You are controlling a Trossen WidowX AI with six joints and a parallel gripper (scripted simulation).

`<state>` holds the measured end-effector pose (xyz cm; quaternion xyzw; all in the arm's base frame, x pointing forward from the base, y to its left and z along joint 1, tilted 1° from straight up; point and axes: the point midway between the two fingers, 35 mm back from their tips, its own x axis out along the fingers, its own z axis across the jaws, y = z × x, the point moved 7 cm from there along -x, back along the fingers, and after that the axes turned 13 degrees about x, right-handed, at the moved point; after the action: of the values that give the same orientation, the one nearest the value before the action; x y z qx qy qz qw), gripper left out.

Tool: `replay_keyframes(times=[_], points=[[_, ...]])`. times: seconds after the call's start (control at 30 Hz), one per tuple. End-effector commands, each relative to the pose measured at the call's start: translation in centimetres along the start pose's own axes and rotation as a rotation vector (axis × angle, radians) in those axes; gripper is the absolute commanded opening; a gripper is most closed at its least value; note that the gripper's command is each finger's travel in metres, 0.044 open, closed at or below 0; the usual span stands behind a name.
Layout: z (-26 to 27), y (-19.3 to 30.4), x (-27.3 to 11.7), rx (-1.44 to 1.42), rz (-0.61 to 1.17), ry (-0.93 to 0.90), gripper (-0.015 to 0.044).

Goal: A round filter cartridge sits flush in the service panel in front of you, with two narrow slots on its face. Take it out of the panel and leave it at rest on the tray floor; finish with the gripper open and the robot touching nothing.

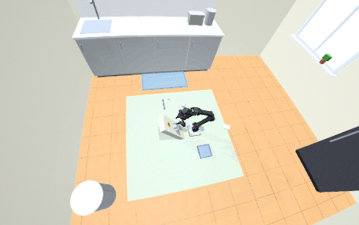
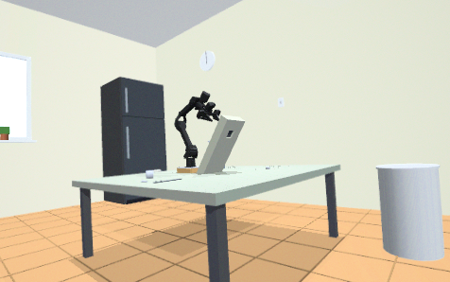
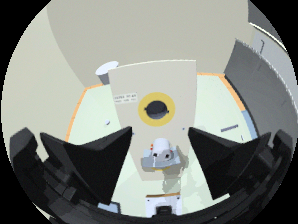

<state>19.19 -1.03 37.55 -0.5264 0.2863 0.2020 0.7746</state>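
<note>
The service panel [image 1: 163, 126] [image 2: 218, 147] [image 3: 184, 95] stands tilted on the table. The yellow ring [image 1: 168, 124] [image 3: 142, 109] on its face surrounds a dark round opening; no cartridge face shows there. My gripper [image 1: 180, 120] [image 2: 216, 116] [image 3: 161, 131] is open in front of the panel, with nothing between its fingertips. A pale rounded piece [image 1: 176, 127] [image 3: 161, 145] with two dark spots shows lower, in front of the panel's lower face. It may be the cartridge; I cannot tell what supports it. The blue tray [image 1: 204, 151] lies on the table, and its visible inside holds nothing.
The arm's base [image 1: 194, 131] [image 2: 187, 169] stands close to the panel's front. A thin dark tool [image 1: 164, 104] [image 2: 167, 181] [image 3: 229, 128] lies to one side. A small pale item [image 1: 161, 160] [image 3: 107, 122] lies on the table's other side.
</note>
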Motion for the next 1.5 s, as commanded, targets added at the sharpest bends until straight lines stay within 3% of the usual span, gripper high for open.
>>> replay_keyframes(times=[0.0,0.1,1.3,1.47], points=[[-1.5,3.8,3.0,-0.088,0.213,0.07,0.0305],[-2.1,5.3,3.8,-0.124,0.292,0.088,0.0305],[-2.6,6.7,8.5,-0.124,0.29,0.088,0.0305],[-2.5,6.6,8.2,-0.127,0.29,0.084,0.0271]])
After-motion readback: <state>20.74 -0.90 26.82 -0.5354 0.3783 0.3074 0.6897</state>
